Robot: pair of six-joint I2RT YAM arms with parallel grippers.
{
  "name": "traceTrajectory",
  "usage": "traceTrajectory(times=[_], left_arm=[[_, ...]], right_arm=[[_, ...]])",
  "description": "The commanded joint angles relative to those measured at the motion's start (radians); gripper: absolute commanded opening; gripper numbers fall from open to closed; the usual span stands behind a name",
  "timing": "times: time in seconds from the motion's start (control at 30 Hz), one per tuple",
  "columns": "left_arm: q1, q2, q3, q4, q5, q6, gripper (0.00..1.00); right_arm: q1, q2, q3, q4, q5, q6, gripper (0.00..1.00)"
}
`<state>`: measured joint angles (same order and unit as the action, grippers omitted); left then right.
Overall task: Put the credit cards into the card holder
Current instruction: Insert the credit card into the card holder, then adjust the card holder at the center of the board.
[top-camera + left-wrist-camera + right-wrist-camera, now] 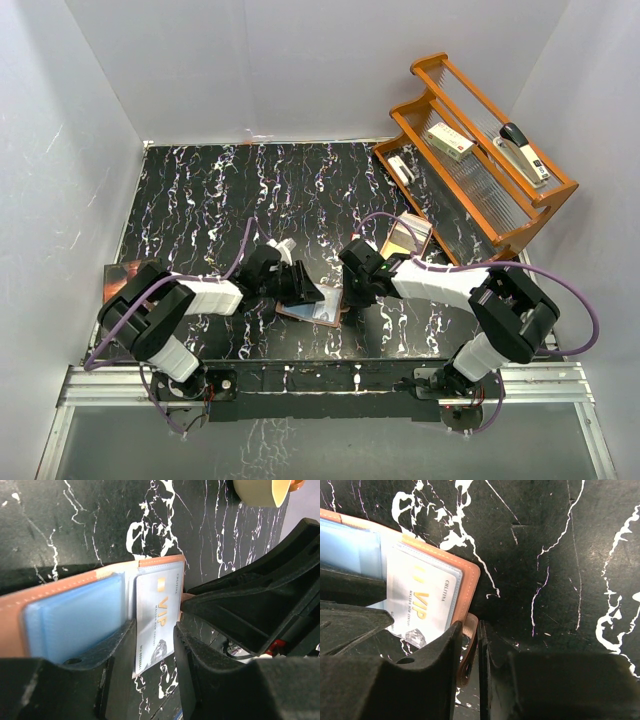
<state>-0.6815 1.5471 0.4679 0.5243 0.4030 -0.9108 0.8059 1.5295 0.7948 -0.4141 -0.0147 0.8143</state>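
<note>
Right tool (470, 630) on card holder (465, 575) tab

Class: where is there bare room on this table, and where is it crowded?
Free: the far table stretch left of the wooden rack, up to the back wall. Crowded: near centre, left tool and right tool meet at the card holder.

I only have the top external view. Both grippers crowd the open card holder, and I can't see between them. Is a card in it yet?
Observer: Yes. The left wrist view shows a white VIP card inside the card holder's clear pocket.
Operator: Who has the card?
Observer: The left gripper has both fingers at one long edge; I cannot tell whether they pinch it.
Operator: And the right one?
Observer: In the right wrist view, the right gripper is closed on the holder's snap tab.
</note>
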Motion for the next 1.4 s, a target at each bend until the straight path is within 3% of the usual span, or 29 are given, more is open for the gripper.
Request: traceTrajectory(times=[0.0, 0.2, 0.33, 0.67, 0.83, 1.13, 1.37], left_arm=[[-0.031, 0.033, 0.046, 0.022, -0.009, -0.002, 0.34], [-0.041, 0.024, 0.074, -0.018, -0.030, 0.014, 0.36], [-0.041, -0.019, 0.078, -0.066, -0.053, 0.015, 0.42], [-0.039, -0.163, 0.159, -0.369, -0.205, 0.123, 0.56], [-0.038, -0.170, 0.216, -0.515, -0.259, 0.173, 0.58], [-0.010, -0.194, 0.231, -0.636, -0.279, 0.267, 0.61], [0.013, -0.218, 0.234, -0.687, -0.247, 0.330, 0.62]], right_arm=[[0.006, 0.024, -0.022, 0.041, 0.025, 0.000, 0.17], [0.006, 0.029, -0.002, 0.029, 0.027, -0.034, 0.17], [0.006, 0.022, 0.065, -0.044, 0.071, -0.100, 0.23], [0.006, -0.024, 0.239, -0.201, 0.200, -0.288, 0.31], [-0.003, -0.011, 0.331, -0.234, 0.340, -0.444, 0.34], [-0.112, 0.120, 0.503, -0.299, 0.470, -0.670, 0.38], [-0.240, 0.153, 0.499, -0.240, 0.502, -0.810, 0.43]])
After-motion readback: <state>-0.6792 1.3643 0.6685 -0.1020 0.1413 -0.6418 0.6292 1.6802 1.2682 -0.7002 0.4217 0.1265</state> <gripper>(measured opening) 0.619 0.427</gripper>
